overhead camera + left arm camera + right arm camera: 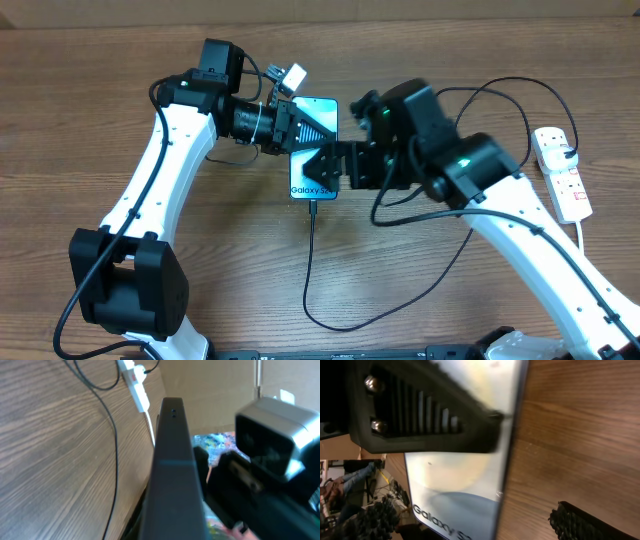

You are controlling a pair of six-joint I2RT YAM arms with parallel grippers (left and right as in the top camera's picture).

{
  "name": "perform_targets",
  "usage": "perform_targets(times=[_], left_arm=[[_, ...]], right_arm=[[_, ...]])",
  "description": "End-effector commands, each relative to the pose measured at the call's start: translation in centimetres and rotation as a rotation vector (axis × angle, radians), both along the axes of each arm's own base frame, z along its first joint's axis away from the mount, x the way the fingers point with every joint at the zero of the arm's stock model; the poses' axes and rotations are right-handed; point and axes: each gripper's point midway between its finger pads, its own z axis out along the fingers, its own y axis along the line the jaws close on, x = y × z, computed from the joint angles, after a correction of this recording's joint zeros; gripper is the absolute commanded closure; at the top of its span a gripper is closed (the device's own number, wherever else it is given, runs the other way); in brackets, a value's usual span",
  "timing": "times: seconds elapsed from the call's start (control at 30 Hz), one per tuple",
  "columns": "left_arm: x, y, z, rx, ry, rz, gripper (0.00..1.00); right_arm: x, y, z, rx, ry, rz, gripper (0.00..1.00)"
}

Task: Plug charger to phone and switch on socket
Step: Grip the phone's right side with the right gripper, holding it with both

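The phone (312,150) is held up above the table's middle, screen lit light blue and reading "Galaxy S24". My left gripper (300,125) is shut on its far end. In the left wrist view the phone (170,460) shows edge-on as a dark bar. My right gripper (335,168) is open, its fingers straddling the phone's right edge (470,485). The charger (308,260) is a thin black cable whose tip meets the phone's near edge, then loops along the front of the table. The socket (563,172) lies at the far right, away from both grippers.
The socket's white cord (590,245) trails toward the front right. The charger cable (112,435) and the socket (136,380) show beyond the phone in the left wrist view. The right arm's body (270,435) is close beside the phone. Bare wood (580,435) lies right of the phone.
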Motion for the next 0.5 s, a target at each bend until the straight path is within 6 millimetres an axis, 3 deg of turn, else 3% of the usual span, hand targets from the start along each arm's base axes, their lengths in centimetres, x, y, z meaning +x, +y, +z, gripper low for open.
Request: perform_targets(times=[0.0,0.23,0.37,0.47], left_arm=[[-0.3,0.2,2.6,-0.120,-0.052,-0.029,0.96],[-1.2,0.0,6.1,-0.341,-0.239,-0.131,0.96],[-1.2,-0.1,6.5,-0.364,-0.274,-0.142,0.96],[-1.2,-0.1,6.5,-0.364,-0.276,-0.143,0.96]], right_arm=[[-0.5,-1.1,4.1,0.088,-0.108,0.075,0.00],[-0.1,-3.9,5.6,0.188,-0.111,0.102,0.00],[-1.2,-3.8,7.5,0.303,-0.181,0.240,0.00],[-1.4,-3.7,7.7,0.323,-0.196,0.264,0.00]])
